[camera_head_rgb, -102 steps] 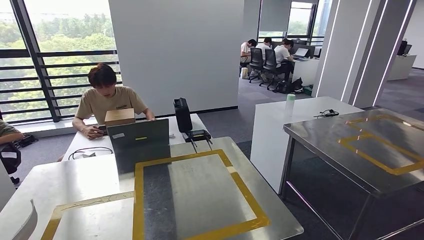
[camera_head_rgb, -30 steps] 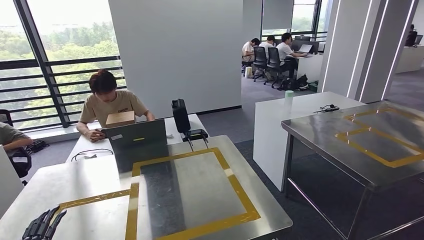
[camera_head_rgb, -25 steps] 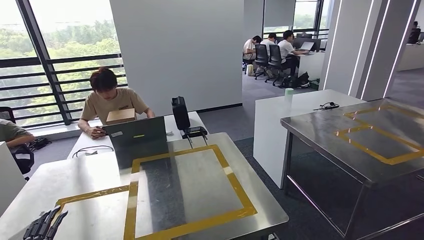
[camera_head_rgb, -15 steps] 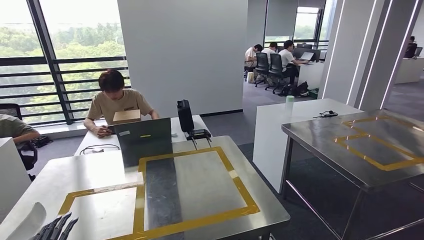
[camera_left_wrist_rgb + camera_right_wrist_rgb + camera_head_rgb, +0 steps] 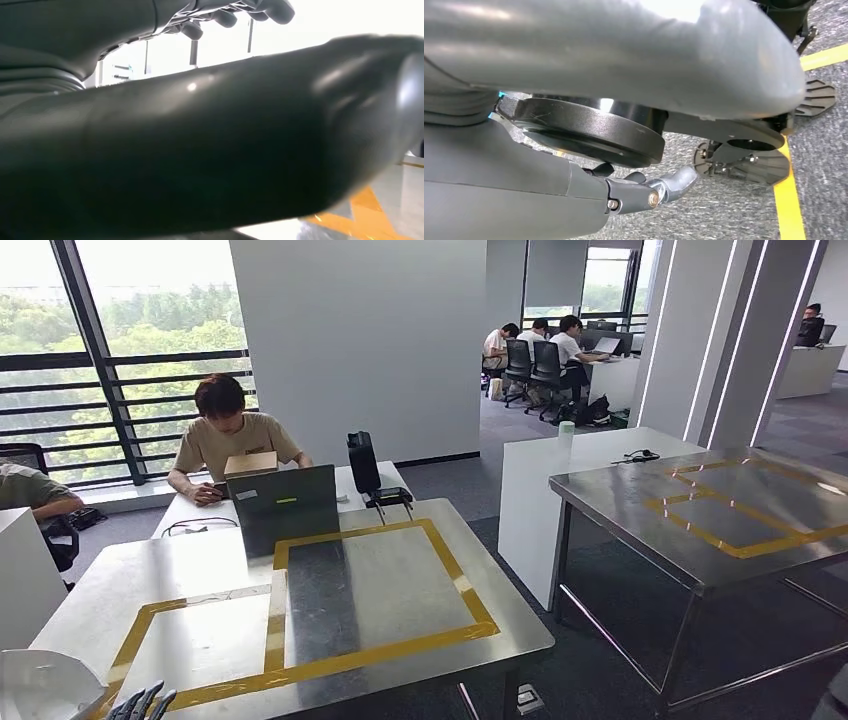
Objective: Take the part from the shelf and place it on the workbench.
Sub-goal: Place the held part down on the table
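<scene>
The steel workbench [image 5: 380,580], marked with yellow tape squares, lies just ahead of me in the head view. My left hand [image 5: 140,706] shows its dark, spread fingertips at the bottom left, over the bench's near corner. A white rounded thing [image 5: 40,685] sits right beside them; I cannot tell whether the hand holds it. In the left wrist view the thick thumb [image 5: 210,140] crosses the picture, the fingers [image 5: 235,15] stretch beyond it, and window light shows between them. My right hand [image 5: 524,195] hangs over the grey floor with nothing in its fingers [image 5: 659,190].
A person [image 5: 225,430] sits behind the workbench at a laptop [image 5: 295,505], next to a black device [image 5: 365,465]. A second taped steel table [image 5: 720,510] and a white table [image 5: 560,455] stand to the right across a floor gap. A white cabinet [image 5: 25,570] stands at the left.
The whole picture has shifted, so the camera moved. My left fingertips came into view and now sit lower and further right. The white rounded thing now shows beside them.
</scene>
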You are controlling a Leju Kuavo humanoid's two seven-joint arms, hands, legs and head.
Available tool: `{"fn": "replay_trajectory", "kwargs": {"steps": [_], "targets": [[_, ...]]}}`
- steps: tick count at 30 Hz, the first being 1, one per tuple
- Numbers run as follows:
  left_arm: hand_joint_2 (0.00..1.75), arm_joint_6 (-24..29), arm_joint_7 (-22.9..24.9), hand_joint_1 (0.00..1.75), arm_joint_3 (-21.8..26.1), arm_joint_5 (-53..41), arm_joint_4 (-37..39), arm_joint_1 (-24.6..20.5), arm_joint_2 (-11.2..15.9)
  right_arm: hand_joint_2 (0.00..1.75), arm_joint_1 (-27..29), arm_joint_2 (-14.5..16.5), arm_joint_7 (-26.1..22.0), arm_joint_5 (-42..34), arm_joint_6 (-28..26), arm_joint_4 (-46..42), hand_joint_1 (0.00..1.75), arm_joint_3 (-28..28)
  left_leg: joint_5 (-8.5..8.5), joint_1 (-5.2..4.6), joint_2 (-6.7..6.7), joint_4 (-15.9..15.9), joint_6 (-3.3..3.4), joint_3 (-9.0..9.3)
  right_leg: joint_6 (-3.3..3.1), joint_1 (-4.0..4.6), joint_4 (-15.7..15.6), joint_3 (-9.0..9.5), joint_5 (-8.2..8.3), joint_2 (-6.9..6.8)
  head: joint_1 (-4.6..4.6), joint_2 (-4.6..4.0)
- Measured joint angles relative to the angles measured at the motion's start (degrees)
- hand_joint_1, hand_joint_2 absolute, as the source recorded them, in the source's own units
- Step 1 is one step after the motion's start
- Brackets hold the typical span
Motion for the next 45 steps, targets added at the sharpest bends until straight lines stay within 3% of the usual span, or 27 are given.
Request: {"fn": "replay_trajectory", "kwargs": {"steps": [1, 3, 4, 5, 6, 8, 10, 12, 14, 15, 17, 19, 20, 22, 23, 25, 27, 30, 32, 34, 35, 36, 37, 39, 41, 43, 45], "targets": [[0.0, 0.32, -0.65, 0.0, 0.15, 1.43, 0.27, 0.84, -0.26, 0.0, 0.01, 0.02, -0.01, -0.05, -0.09, 0.0, 0.0, 0.0, -2.03, 0.05, -0.07, 1.68, -0.3, -0.56, -0.34, -0.15, -0.2, -0.52, 0.63, -0.06, -0.07, 0.0], [0.0, 1.01, -2.01, 0.0, 0.75, 4.69, 0.64, 3.19, -1.47, 0.0, 0.03, 0.05, -0.09, -0.2, -0.35, 0.0, 0.0, 0.0, -7.76, 0.11, -0.16, 8.05, -0.82, -2.04, -0.62, -0.18, -0.24, -1.78, 1.76, -0.1, -0.14, 0.0], [0.0, 1.31, -2.46, 0.0, 1.11, 6.09, 0.78, 4.65, -2.36, 0.0, 0.05, 0.08, -0.14, -0.26, -0.45, 0.0, 0.0, 0.0, -9.59, 0.13, -0.16, 11.47, -1.0, -2.55, -0.6, -0.15, -0.2, -2.47, 2.35, -0.11, -0.15, 0.0], [0.0, 1.52, -2.72, 0.0, 1.46, 7.29, 0.96, 6.17, -3.41, 0.0, 0.08, 0.11, -0.18, -0.3, -0.51, 0.0, 0.0, 0.0, -10.14, 0.15, -0.17, 13.87, -1.08, -2.55, -0.54, -0.13, -0.13, -3.2, 2.93, -0.13, -0.14, 0.0], [0.0, 1.62, -2.8, 0.0, 1.75, 8.24, 1.21, 7.56, -4.44, 0.0, 0.1, 0.14, -0.21, -0.35, -0.53, 0.0, 0.0, 0.0, -9.39, 0.16, -0.17, 14.47, -1.05, -1.72, -0.42, -0.11, -0.04, -3.96, 3.48, -0.16, -0.15, 0.0], [0.0, 0.93, -3.12, 0.0, 2.5, 10.76, 2.26, 9.46, -6.49, 0.0, 0.08, 0.18, -0.23, -0.44, -0.57, 0.0, 0.0, 0.0, -6.82, 0.19, -0.17, 9.89, -0.74, 2.73, -0.08, -0.09, 0.21, -5.35, 4.5, -0.27, -0.14, 0.0], [0.0, -1.02, -4.16, 0.0, 3.6, 14.84, 4.36, 10.38, -8.61, 0.0, 0.06, 0.23, -0.29, -0.59, -0.61, 0.0, 0.0, 0.0, -6.89, -0.05, -0.23, 2.14, -0.14, 8.38, 0.5, 0.01, 0.34, -6.16, 5.38, -0.4, -0.12, 0.0], [0.0, -3.0, -5.18, 0.0, 5.07, 18.92, 7.78, 11.06, -10.72, 0.0, 0.07, 0.27, -0.18, -0.63, -0.64, 0.0, 0.0, 0.0, -7.81, -0.44, -0.34, -1.71, 0.7, 10.5, 1.23, -0.04, 0.14, -6.24, 6.25, -0.47, -0.12, 0.0], [0.0, -4.09, -5.16, 0.0, 6.46, 21.14, 12.14, 11.5, -12.81, 0.0, 0.11, 0.25, 0.11, -0.5, -0.67, 0.01, 0.0, 0.0, -6.97, -0.49, -0.26, -2.17, 1.73, 9.77, 2.02, -0.16, -0.13, -6.34, 6.9, -0.42, -0.18, -0.01], [0.0, -4.65, -4.58, 0.0, 7.03, 21.76, 14.55, 11.55, -13.72, 0.0, 0.13, 0.23, 0.25, -0.4, -0.69, 0.01, 0.0, 0.01, -6.32, -0.43, -0.17, -2.32, 2.28, 9.36, 2.39, -0.18, 0.36, -6.7, 6.07, -0.37, -0.17, -0.02], [0.0, -6.58, -2.57, 0.0, 8.19, 22.96, 19.53, 11.52, -15.26, 0.0, 0.07, 0.18, 0.5, -0.1, -0.71, 0.02, 0.0, 0.04, -4.86, -0.25, 0.01, -2.52, 3.06, 8.05, 2.94, -0.24, 4.62, -8.24, 1.2, -0.29, -0.14, -0.03], [0.0, -10.1, 0.21, 0.0, 9.69, 25.3, 24.32, 11.67, -16.26, 0.0, -0.11, 0.14, 0.87, 0.31, -0.71, 0.02, 0.0, 0.18, -3.55, -0.34, 0.04, -2.41, 3.32, 6.42, 3.26, -0.21, 11.84, -9.81, -4.21, -0.29, -0.07, -0.02], [0.0, -12.43, 1.85, 0.0, 10.8, 27.14, 26.6, 11.86, -16.62, 0.0, -0.22, 0.1, 1.1, 0.57, -0.72, 0.02, 0.0, 0.31, -2.95, -0.4, 0.11, -2.29, 3.31, 5.56, 3.31, -0.19, 14.57, -9.91, -5.11, -0.29, -0.05, -0.02], [0.0, -17.65, 5.5, 0.0, 13.85, 31.71, 30.54, 12.59, -17.11, 0.0, -0.47, -0.01, 1.43, 0.88, -0.92, 0.02, 0.0, 0.57, -1.93, -0.45, 0.26, -1.88, 3.16, 3.87, 3.21, -0.16, 14.58, -7.43, -3.32, -0.28, -0.04, -0.02], [0.0, -20.28, 7.59, 0.0, 15.72, 34.21, 32.15, 13.09, -17.29, 0.0, -0.65, -0.07, 1.5, 0.94, -1.13, 0.02, 0.0, 0.65, -1.5, -0.45, 0.31, -1.59, 3.02, 3.09, 3.08, -0.16, 11.63, -4.68, -1.88, -0.25, -0.04, -0.02], [0.0, -24.42, 14.02, 0.0, 19.49, 38.27, 34.57, 14.14, -17.58, 0.0, -1.29, -0.15, 1.57, 0.91, -1.79, 0.02, 0.0, 0.68, -0.74, -0.5, 0.33, -1.02, 2.6, 1.96, 2.56, -0.05, 3.6, 1.26, -1.55, -0.12, -0.03, -0.02], [0.0, -26.32, 23.62, 0.0, 22.35, 39.04, 36.53, 15.11, -17.81, 0.0, -2.04, -0.2, 1.93, 0.62, -2.83, 0.02, 0.0, 0.68, 0.03, -0.52, 0.34, -0.93, 2.01, 1.7, 1.89, 0.19, -0.9, 3.77, -2.66, -0.03, -0.06, -0.02], [0.0, -26.83, 31.44, 0.0, 23.84, 37.74, 38.25, 16.7, -17.94, 0.0, -2.52, -0.17, 2.11, -0.49, -4.24, 0.0, 0.0, 0.64, 0.39, -0.32, 0.13, -1.01, 0.99, 1.41, 0.69, 0.16, -1.66, 3.07, -1.47, -0.36, -0.11, -0.02], [0.0, -27.44, 30.87, 0.0, 24.75, 38.18, 38.94, 17.26, -18.03, 0.0, -2.43, -0.14, 1.71, -1.14, -4.5, 0.0, 0.0, 0.59, -3.66, -0.19, -0.11, 2.09, 0.29, 0.21, -0.08, -0.12, -1.98, 1.99, -0.1, -0.75, -0.16, -0.02], [0.0, -27.61, 30.51, 0.0, 25.31, 37.86, 39.49, 17.39, -18.16, 0.0, -2.09, -0.11, 1.83, -1.2, -4.09, 0.01, 0.0, 0.57, -9.45, 0.02, -0.18, 8.88, -0.33, -1.23, -0.32, -0.15, -1.91, 0.53, 1.11, -1.0, -0.22, -0.02], [0.0, -27.43, 30.7, 0.0, 25.35, 37.51, 39.72, 17.39, -18.2, 0.0, -1.88, -0.09, 2.24, -1.07, -3.78, 0.01, 0.0, 0.57, -10.86, 0.13, -0.18, 12.14, -0.57, -1.55, -0.24, -0.16, -1.79, -0.28, 1.7, -1.08, -0.22, -0.02], [0.0, -27.19, 30.93, 0.0, 25.4, 37.18, 39.92, 17.39, -18.22, 0.0, -1.7, -0.09, 2.86, -0.95, -3.54, 0.02, 0.0, 0.57, -10.86, 0.23, -0.18, 14.11, -0.75, -1.28, -0.12, -0.19, -1.62, -1.09, 2.26, -1.13, -0.22, -0.02], [0.0, -26.91, 31.06, 0.0, 25.49, 36.91, 40.07, 17.41, -18.23, 0.0, -1.55, -0.08, 3.57, -0.9, -3.4, 0.02, 0.0, 0.57, -9.74, 0.34, -0.18, 14.22, -0.89, -0.16, 0.06, -0.26, -1.4, -1.91, 2.78, -1.17, -0.22, -0.02], [0.0, -26.44, 30.27, 0.0, 25.66, 36.22, 40.24, 17.36, -18.24, 0.0, -1.31, -0.08, 4.62, -1.01, -3.35, 0.02, 0.0, 0.57, -7.23, 0.62, -0.2, 8.68, -1.09, 4.79, 0.6, -0.45, -0.82, -3.35, 3.68, -1.18, -0.23, -0.02], [0.0, -26.23, 28.36, 0.0, 25.72, 35.48, 40.29, 17.08, -18.37, 0.0, -1.18, -0.1, 5.02, -1.21, -3.37, 0.02, 0.0, 0.58, -7.48, 0.52, -0.44, 1.02, -0.82, 9.98, 1.37, -0.48, -0.24, -4.41, 4.49, -1.2, -0.22, -0.02], [0.0, -26.19, 27.08, 0.0, 25.72, 34.94, 40.4, 16.73, -18.5, 0.0, -1.15, -0.11, 5.16, -1.34, -3.38, 0.02, 0.0, 0.59, -8.25, 0.13, -0.63, -2.02, 0.09, 11.25, 2.11, -0.45, -0.19, -4.91, 5.47, -1.22, -0.2, -0.02], [0.0, -26.18, 26.82, 0.0, 25.72, 34.74, 40.61, 16.56, -18.59, 0.0, -1.01, -0.11, 5.23, -1.37, -3.37, 0.02, 0.0, 0.59, -7.5, 0.02, -0.4, -2.09, 1.32, 10.18, 2.82, -0.64, -0.19, -5.37, 5.85, -1.12, -0.2, -0.02]]}}
